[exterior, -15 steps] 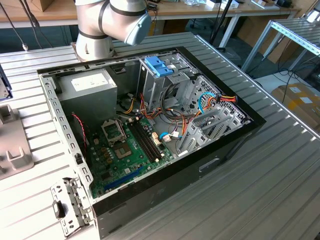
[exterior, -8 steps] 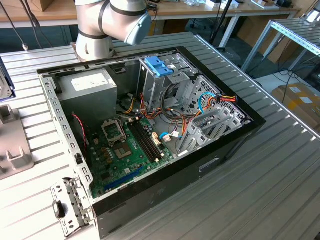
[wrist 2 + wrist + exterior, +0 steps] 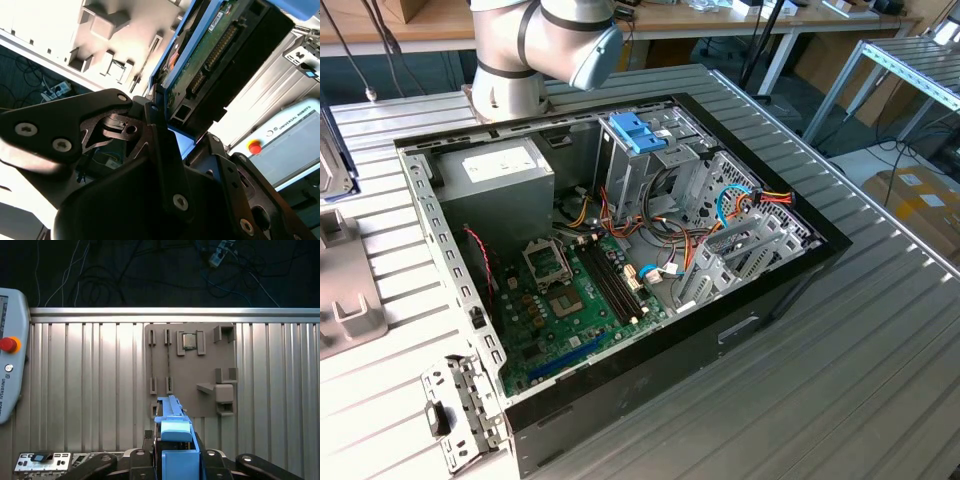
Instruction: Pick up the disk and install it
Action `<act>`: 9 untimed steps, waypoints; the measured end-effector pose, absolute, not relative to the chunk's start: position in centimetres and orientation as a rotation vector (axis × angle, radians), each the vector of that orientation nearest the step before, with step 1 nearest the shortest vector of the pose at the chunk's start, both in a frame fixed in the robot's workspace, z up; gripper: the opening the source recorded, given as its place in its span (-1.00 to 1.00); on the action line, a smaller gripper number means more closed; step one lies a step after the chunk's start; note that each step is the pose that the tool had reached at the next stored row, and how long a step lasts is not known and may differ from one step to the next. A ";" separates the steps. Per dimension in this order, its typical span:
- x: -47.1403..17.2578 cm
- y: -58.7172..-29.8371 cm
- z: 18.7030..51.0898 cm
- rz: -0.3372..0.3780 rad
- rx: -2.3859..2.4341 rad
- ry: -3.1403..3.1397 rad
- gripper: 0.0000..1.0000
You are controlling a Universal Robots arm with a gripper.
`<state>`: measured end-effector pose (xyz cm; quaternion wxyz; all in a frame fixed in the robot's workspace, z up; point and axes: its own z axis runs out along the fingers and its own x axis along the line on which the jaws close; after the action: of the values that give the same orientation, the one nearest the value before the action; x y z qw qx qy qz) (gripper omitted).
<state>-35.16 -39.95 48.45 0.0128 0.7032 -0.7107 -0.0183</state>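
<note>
In both wrist views my gripper (image 3: pixel 172 125) (image 3: pixel 176 460) is shut on the disk (image 3: pixel 215 55). The second wrist view shows the disk's underside: a green circuit board, a dark connector edge and a light-blue side rail, clamped between the black fingers (image 3: pixel 165 150). From the first wrist view the disk (image 3: pixel 172 422) appears edge-on, its light-blue rail sticking out from between the fingers. It hangs above a slatted metal table (image 3: pixel 75 390), just in front of a grey holder plate (image 3: pixel 192 370). The open computer case (image 3: pixel 780 290) lies on its side in the exterior view.
Inside the case sit a metal drive cage (image 3: pixel 650 175) topped by a blue tab piece (image 3: pixel 635 130), a grey power-supply box (image 3: pixel 495 175), a green motherboard (image 3: pixel 570 300) and loose cables (image 3: pixel 740 200). The arm's base (image 3: pixel 520 60) stands behind the case. A teach pendant (image 3: pixel 7 365) lies on the table.
</note>
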 end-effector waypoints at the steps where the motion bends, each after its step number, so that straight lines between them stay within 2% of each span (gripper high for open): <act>1: -35.1 -40.0 48.5 -0.057 2.191 -2.214 -0.25; 9: -34.5 -40.0 48.4 -0.057 2.191 -2.214 -0.25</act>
<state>-34.54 -39.95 48.44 0.0130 0.7032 -0.7107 -0.0182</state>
